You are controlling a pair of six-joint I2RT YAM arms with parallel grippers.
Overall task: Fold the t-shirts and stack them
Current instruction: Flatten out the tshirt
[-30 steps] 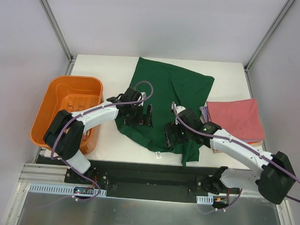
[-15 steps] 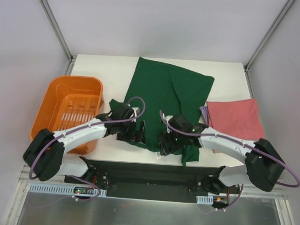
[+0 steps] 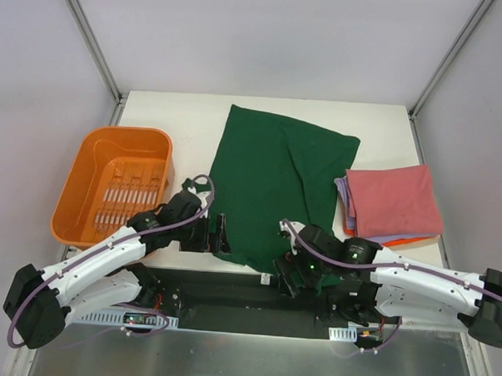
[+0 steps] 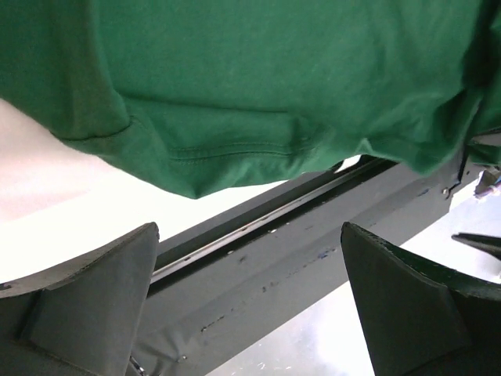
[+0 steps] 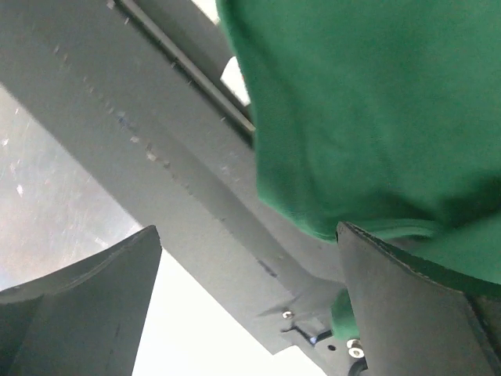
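Note:
The dark green t-shirt point(image 3: 276, 177) lies spread flat on the white table, its near hem at the table's front edge. My left gripper point(image 3: 218, 236) is open beside the hem's left corner; in the left wrist view point(image 4: 250, 313) nothing lies between its fingers and the green cloth point(image 4: 274, 78) is above them. My right gripper point(image 3: 290, 275) is open at the hem's right corner, which hangs over the edge point(image 5: 376, 102); the gap in the right wrist view point(image 5: 250, 313) holds nothing. A folded pink-red shirt point(image 3: 394, 198) tops a stack over lavender point(image 3: 343, 194) and orange point(image 3: 399, 242) shirts.
An orange slotted plastic basket point(image 3: 83, 189) stands at the table's left side. The dark metal rail point(image 3: 230, 291) runs along the near edge under both grippers. Bare white tabletop point(image 3: 179, 118) lies behind the basket and around the green shirt.
Both grippers have drawn back from the middle of the shirt to the table's near edge. The green shirt's bunched near part has been pulled flat toward that edge.

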